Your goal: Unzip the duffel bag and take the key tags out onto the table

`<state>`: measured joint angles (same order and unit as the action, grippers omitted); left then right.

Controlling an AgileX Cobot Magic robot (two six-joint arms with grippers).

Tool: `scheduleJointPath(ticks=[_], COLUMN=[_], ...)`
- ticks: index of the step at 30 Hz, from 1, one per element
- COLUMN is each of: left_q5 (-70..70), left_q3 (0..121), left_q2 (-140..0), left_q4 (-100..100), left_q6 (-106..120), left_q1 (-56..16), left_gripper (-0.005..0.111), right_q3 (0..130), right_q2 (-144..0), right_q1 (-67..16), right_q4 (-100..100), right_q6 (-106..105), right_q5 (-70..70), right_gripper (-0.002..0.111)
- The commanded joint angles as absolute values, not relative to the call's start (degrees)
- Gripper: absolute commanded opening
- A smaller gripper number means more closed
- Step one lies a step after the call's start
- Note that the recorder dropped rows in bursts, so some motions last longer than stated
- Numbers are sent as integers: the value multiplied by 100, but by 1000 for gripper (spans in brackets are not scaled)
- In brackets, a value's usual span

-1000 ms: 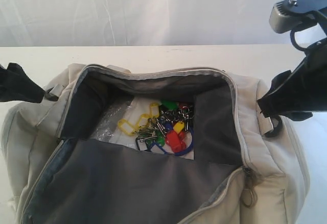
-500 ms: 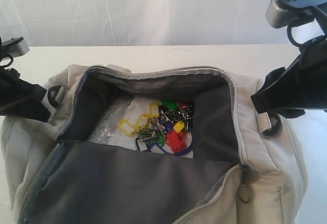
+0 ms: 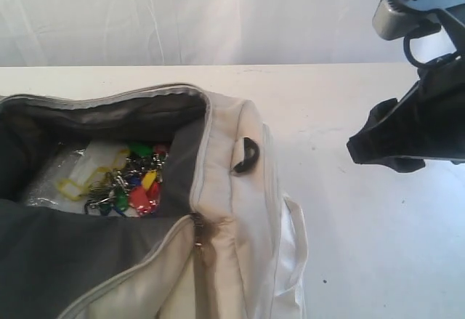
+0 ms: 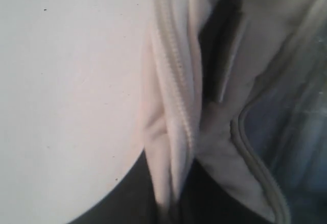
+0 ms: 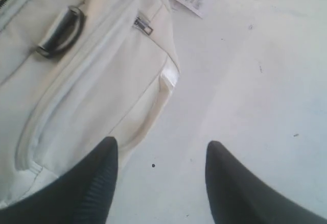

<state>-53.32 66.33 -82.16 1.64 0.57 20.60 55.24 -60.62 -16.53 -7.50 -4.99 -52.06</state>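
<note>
On the wide white bench (image 3: 349,246), the cream-beige fabric duffel bag (image 3: 232,210) lies at the left, its long axis left to right and its unzipped mouth facing up. The bunch of coloured plastic key tags (image 3: 127,184) sits inside, sprawled left to right, well left of the right end effector (image 5: 160,150), which hangs wide and empty over bare bench. The left end effector (image 4: 168,203) seems pinched narrow on a fold of the bag's outer cloth, probably nearer.
</note>
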Motion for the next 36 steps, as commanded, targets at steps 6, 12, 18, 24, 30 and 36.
scheduleJointPath(ticks=[6, 12, 18, 24, 30, 36], left_q5=[-6014, -5719, -5936, -6023, -6250, -6232], left_q3=[6550, 6212, 6590, 7501, 7555, 6961], left_q2=[-8500, -8502, -8239, -7410, -6180, -4559], left_q4=[1723, 1835, 1932, 2440, 3025, 2764], left_q6=[1290, 1402, 1468, 1355, 1809, 2137], left_q1=[2079, 2079, 2079, 2079, 1679, 913], left_gripper=[7, 52, 74, 74, 68, 43], right_q3=[5532, 5532, 5532, 5542, 5560, 6028], right_q2=[-6057, -6057, -6018, -5819, -5661, -5824], right_q1=[-1605, -1605, -1605, -1605, -1620, -2039], right_q4=[-1004, -1109, -1931, -3574, -3959, -4004], right_q6=[-737, -785, -1611, -2716, -3055, -3089], right_q5=[-5247, -5226, -5215, -5244, -5388, -5516], right_gripper=[50, 50, 50, 50, 50, 48])
